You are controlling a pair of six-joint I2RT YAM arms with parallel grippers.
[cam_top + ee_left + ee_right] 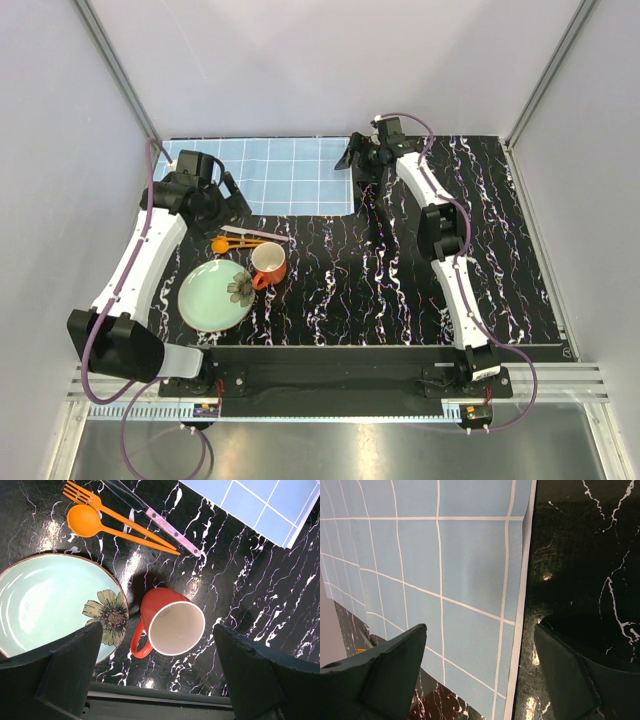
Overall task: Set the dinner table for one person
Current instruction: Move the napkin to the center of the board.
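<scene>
At 11 o'clock corner of glossy black white-veined table (400,290) beneath both arms, light blue gridded placemat (280,175) edge is straddled by spread right hand (480,627). Spread left hand (157,630) held over red ceramic mug (172,625), 3 o'clock of mint flowered plate (45,600); mug likely toppled if closed off-centre.

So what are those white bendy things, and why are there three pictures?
Those are two robot arms with two-finger grippers. One picture looks down from above; the other two come from cameras on the wrists. On the glossy black, white-veined dinner table sit a round pale green flowered plate, a red mug, an orange fork, an orange spoon, a pink-handled knife and a light blue gridded placemat. The left gripper hangs open near the mug; the right gripper hangs open over the placemat's edge. Neither holds anything.
</scene>
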